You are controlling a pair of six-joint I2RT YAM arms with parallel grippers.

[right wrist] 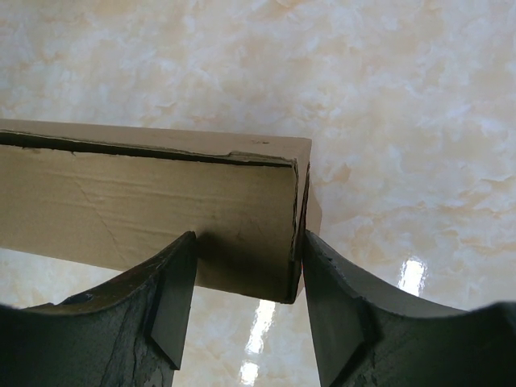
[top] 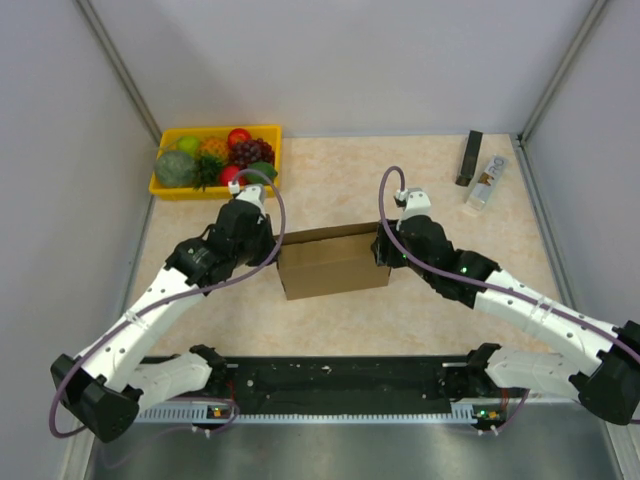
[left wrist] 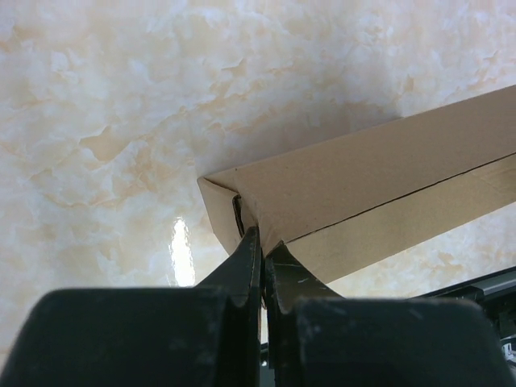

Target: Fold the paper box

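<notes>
The paper box is matt corrugated cardboard; the table is glossy, marble-patterned.

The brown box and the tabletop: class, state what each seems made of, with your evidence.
The box looks like cardboard: plain brown, matt, with raw cut edges and creases. The tabletop has a cream marbled pattern and a glossy finish that shows lamp glints. Whether it is stone or printed laminate, I cannot tell.

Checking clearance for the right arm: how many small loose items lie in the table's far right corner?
2: a black bar by the back edge, and a pale oblong item just right of it, slightly nearer. Both lie well apart from the paper box. None seem hidden.
</notes>
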